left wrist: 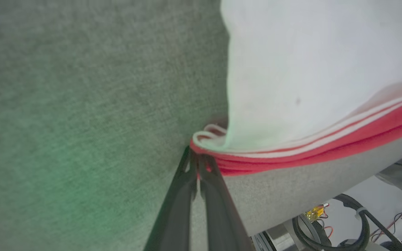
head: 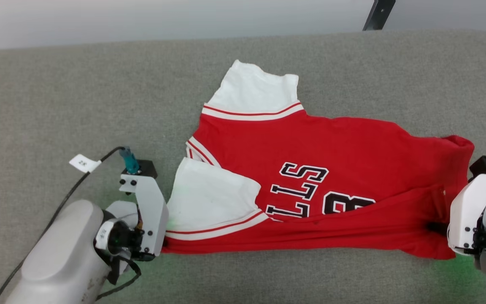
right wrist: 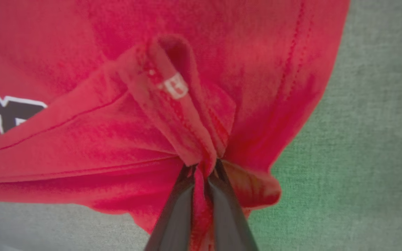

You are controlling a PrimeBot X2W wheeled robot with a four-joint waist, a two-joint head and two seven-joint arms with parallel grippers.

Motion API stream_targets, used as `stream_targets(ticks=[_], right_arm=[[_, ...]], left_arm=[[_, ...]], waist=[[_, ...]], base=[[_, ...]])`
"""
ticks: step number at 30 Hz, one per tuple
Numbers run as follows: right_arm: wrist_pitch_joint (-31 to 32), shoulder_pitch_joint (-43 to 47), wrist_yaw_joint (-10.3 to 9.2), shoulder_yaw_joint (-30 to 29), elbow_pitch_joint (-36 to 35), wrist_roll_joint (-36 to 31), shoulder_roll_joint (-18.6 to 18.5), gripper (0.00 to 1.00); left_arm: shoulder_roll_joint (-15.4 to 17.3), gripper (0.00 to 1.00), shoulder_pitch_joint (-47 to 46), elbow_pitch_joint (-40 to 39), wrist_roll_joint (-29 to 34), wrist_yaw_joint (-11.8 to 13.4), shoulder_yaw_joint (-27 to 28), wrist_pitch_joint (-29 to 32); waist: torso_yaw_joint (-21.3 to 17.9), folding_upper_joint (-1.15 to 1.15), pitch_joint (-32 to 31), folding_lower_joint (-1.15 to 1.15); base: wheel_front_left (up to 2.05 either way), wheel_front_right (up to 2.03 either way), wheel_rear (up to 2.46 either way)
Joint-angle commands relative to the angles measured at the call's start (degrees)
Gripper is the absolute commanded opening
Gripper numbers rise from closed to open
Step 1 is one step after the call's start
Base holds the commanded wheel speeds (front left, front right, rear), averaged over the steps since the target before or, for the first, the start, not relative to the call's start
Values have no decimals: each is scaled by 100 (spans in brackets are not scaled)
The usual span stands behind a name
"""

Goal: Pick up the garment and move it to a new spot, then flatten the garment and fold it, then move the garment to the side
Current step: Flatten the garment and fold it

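The red shirt [head: 331, 169] lies spread sideways on the grey surface [head: 78, 97], close to its near edge, with the neck end toward the robot's left and the hem toward its right. The black, white-edged lettering runs sideways across the front. A long fold of red cloth along the shirt's near side covers the lower part of the print. One white sleeve sticks out from the shirt's far side. The other lies flat over the front at the neck end, and its red-and-white striped trim runs toward the near corner.

The left hand [head: 163, 244] sits at that near corner. Its two dark fingers [left wrist: 187, 181] are pressed together on the layered edge of striped trim and red cloth (seen up close, there is barely a slit between them). The right hand [head: 437, 228] is at the shirt's hem end, on the near side. It is clenched on a gathered pinch of red fabric, which puckers into ridges just beyond the fingertips [right wrist: 218, 174]. A small white label shows on the raised seam there.

A black cable with a white tag [head: 85, 163] trails from the left arm, beside the shirt's neck end.
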Motion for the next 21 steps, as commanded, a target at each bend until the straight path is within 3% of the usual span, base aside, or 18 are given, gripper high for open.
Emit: stream_targets(ticks=[1,2,4,11,12,14,16,17,19,20,21], right_arm=[[39,311,-7,143,173,49,84,0],[9,326,-7,148,183,67,53,0],[-44,353,-8,179,202,87,-7,2],[-356,414,-8,218,235,146,-137,13],[-393,415,-8,228,252,142,-143,12],[-482,383,-8,248,283,98,-150,25],[-545,343,-8,262,335,68,-141,30],[-566,319,-8,281,351,63,-125,38],[-598,300,-8,291,375,61,-114,40],[-620,291,-7,297,398,62,-105,44],[-655,281,-7,304,413,57,-102,56]], left_arm=[[-46,73,17,137,66,2,7,-255],[-11,84,12,138,78,-14,20,-283],[63,96,16,127,77,-26,66,-317],[125,100,4,-83,-35,-153,253,-679],[149,100,-6,-98,-24,-167,278,-743],[159,96,-30,-139,16,-212,287,-884],[147,98,-42,-138,53,-225,300,-1019],[137,97,-36,-123,52,-233,294,-1048],[137,94,-32,-141,51,-297,270,-1087],[154,85,-41,-164,91,-326,266,-1156],[172,81,-62,-159,147,-309,282,-1261]], waist=[[41,0,-158,0],[54,0,-209,0],[81,0,-305,0],[187,0,-525,0],[197,0,-536,0],[222,0,-552,0],[245,0,-556,0],[254,0,-560,0],[261,0,-563,0],[269,0,-564,0],[278,0,-566,0]], base=[[0,0,0],[0,0,0],[0,0,0],[0,0,0],[0,0,0],[0,0,0],[0,0,0],[0,0,0],[0,0,0],[0,0,0],[0,0,0]])
